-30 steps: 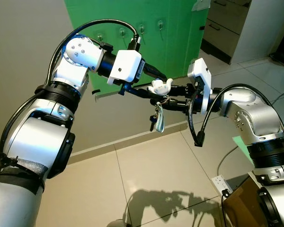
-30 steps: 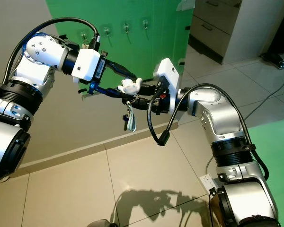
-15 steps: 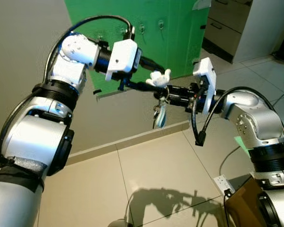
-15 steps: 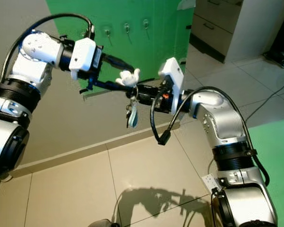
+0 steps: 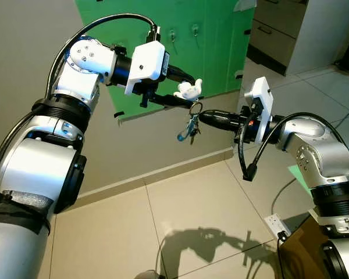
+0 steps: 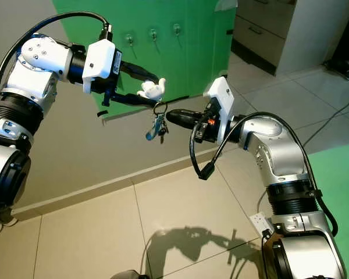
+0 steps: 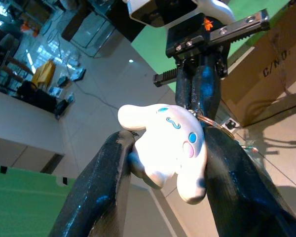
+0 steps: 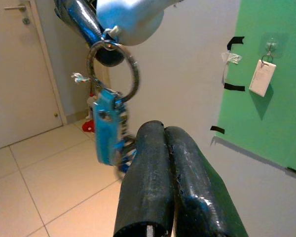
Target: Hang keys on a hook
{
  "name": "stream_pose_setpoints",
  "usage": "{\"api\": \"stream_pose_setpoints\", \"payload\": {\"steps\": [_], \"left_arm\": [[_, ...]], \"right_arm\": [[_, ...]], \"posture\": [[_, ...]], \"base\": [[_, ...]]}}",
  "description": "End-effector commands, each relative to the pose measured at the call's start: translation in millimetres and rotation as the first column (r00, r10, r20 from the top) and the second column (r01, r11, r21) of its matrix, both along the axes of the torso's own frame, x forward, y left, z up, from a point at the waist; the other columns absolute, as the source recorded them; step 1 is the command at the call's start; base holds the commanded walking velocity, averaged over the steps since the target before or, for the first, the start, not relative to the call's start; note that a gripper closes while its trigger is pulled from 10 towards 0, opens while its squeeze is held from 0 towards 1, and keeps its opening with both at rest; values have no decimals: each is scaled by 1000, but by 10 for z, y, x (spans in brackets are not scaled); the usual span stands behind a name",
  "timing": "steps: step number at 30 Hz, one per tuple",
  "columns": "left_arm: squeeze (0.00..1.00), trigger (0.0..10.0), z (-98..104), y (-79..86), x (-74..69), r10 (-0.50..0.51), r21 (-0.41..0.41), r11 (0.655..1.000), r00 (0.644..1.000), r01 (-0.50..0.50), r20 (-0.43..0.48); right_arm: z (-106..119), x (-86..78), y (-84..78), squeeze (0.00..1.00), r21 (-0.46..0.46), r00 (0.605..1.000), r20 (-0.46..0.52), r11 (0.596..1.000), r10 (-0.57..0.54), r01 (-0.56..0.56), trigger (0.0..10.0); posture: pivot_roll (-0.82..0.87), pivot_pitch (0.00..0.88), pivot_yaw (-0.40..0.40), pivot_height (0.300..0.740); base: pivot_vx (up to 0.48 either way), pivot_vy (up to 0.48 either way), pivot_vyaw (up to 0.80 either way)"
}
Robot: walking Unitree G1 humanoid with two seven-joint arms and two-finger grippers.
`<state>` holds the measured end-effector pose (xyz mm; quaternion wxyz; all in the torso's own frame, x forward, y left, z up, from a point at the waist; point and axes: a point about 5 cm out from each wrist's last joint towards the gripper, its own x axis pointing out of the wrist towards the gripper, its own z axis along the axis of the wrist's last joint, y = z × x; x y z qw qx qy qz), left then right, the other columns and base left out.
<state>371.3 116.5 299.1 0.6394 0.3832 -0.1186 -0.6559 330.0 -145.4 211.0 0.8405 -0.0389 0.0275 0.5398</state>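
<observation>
The handover is done: a second ago both grippers met at the keys, and now the right gripper has let go and drawn back, its two black fingers pressed together with nothing between them, its tips just beside the dangling bunch near the middle of the frame. The left gripper alone carries the load, its fingers clamped on the white cartoon-dog charm, as the left wrist view shows plainly. From the charm hangs the key ring, and below it the keys with a blue tag, swinging free and blurred, clear of the tiled floor. The left arm has stayed at about the same height before the green panel in the upper middle of the frame, where small clear hooks sit in a row. By my reading, the task now rests with the left arm alone: it has to carry the ring up to one of those hooks and slip the loop over it, and the sway of the keys may make that harder.
</observation>
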Motion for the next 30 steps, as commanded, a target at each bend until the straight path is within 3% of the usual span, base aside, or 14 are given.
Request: {"api": "stream_pose_setpoints", "payload": {"steps": [1,10,16,17,19,21,22,23,24,25,27,28,29,30], "left_arm": [[0,10000,57,14,12,21,10,1000,1000,-21,12],[0,10000,-23,-19,-3,7,-9,1000,1000,-7,17],[0,10000,-135,0,-4,36,-39,999,999,-34,32],[0,10000,-208,67,4,78,-69,995,997,-78,1],[0,10000,-253,162,57,193,-182,963,980,-200,-52],[0,10000,-270,196,68,225,-217,948,972,-235,-68],[0,10000,-381,300,129,356,-301,871,921,-389,-159],[0,10000,-464,361,158,436,-346,807,878,-479,-200],[0,10000,-464,361,158,436,-346,807,878,-479,-200],[0,10000,-519,401,173,485,-370,759,845,-535,-226],[0,10000,-780,499,174,581,-410,614,738,-674,-344],[0,10000,-864,526,167,605,-416,565,700,-713,-378],[0,10000,-1087,574,151,653,-407,433,591,-804,-474],[0,10000,-1290,601,117,684,-387,320,494,-865,-537]], "right_arm": [[14,-1,23,0,-11,1000,21,1000,5,-5,0],[-38,-65,56,0,-52,998,12,997,55,-55,0],[5,-26,-11,0,-66,999,48,998,-20,23,0],[37,-26,-72,0,-33,991,69,993,-112,114,10000],[43,-6,-177,0,68,952,70,953,-299,294,10000],[23,-6,-218,0,93,931,63,931,-361,354,10000],[-126,-18,-304,0,110,843,69,843,-534,526,10000],[-210,-40,-331,0,151,787,30,781,-617,606,10000],[-210,-40,-331,0,151,787,30,781,-617,606,10000],[-263,-58,-348,0,176,748,-3,736,-663,654,10000],[-464,-152,-354,0,187,646,12,636,-763,748,10000],[-529,-190,-347,0,181,624,32,619,-781,764,10000],[-671,-259,-352,0,181,573,77,577,-816,797,10000],[-818,-311,-386,0,196,517,41,515,-855,835,10000]], "posture": [[-57,0,180,740],[-57,0,155,740],[-60,0,139,740],[-60,0,126,740],[-59,0,119,740],[-59,0,112,740],[-64,0,109,740],[-65,0,106,740],[-65,0,106,740],[-65,0,106,740],[-56,0,84,740],[-56,0,84,740],[-49,0,75,740],[-45,0,72,740]], "base": [[0,0,0],[0,0,0],[0,0,0],[0,0,0],[0,0,0],[0,0,0],[0,0,0],[0,0,0],[0,0,0],[0,0,0],[0,0,0],[0,0,0],[0,0,0],[0,0,0]]}}
